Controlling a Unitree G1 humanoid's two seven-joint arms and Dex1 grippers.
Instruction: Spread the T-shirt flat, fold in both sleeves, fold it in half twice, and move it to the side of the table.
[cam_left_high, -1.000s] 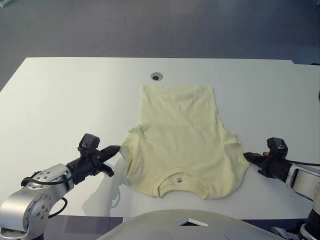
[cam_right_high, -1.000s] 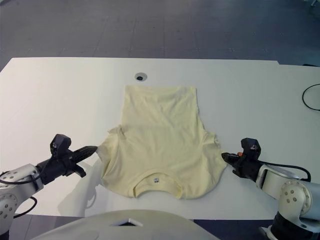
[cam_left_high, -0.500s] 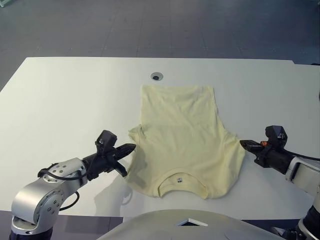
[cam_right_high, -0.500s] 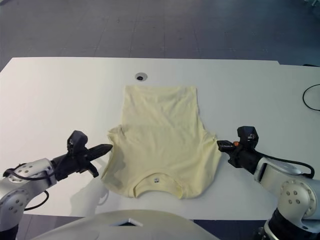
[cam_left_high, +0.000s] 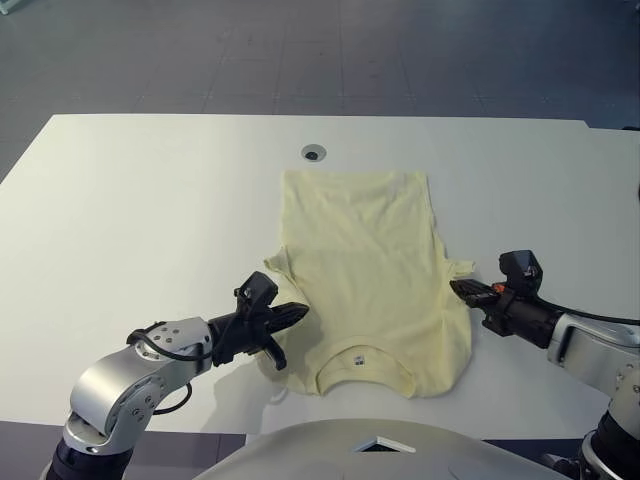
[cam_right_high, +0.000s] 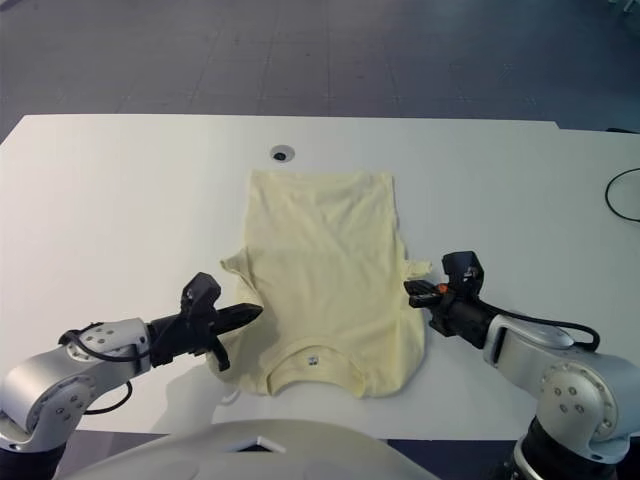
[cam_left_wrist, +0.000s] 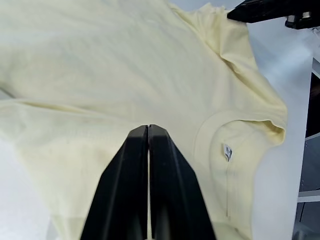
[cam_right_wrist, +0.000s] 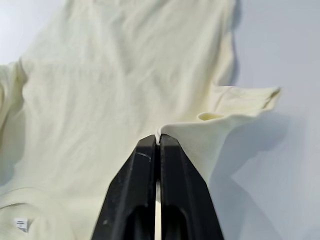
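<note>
Two grippers on my screens, both closed.

Item 1, left gripper (cam_left_high: 296, 312): its fingers (cam_left_wrist: 132, 170) are pressed flat together with no gap. The tips sit low over the T-shirt (cam_left_high: 365, 250) at its left shoulder, where the left sleeve (cam_left_high: 278, 270) lies turned in over the body. I cannot tell whether any cloth is caught between them.

Item 2, right gripper (cam_left_high: 458, 287): its fingers (cam_right_wrist: 175, 190) are likewise together, pinching the edge of the right sleeve (cam_right_wrist: 235, 100). I see that sleeve raised off the table (cam_left_high: 140, 200), with a shadow beneath it and its cuff pointing away from the body.

Item 3, T-shirt: pale yellow, lying lengthwise at the middle of the table, directly between the two grippers. The collar (cam_left_high: 362, 378) is at the near edge toward me and the hem (cam_left_high: 355, 177) is at the far end. A small label (cam_left_high: 356, 357) sits inside the collar. The body is mostly flat, with light wrinkles near both shoulders.

Item 4, table: white. A round cable hole (cam_left_high: 314, 153) lies just beyond the hem and apart from it. A black cable (cam_right_high: 612, 200) loops at the right edge, well apart from the shirt.
</note>
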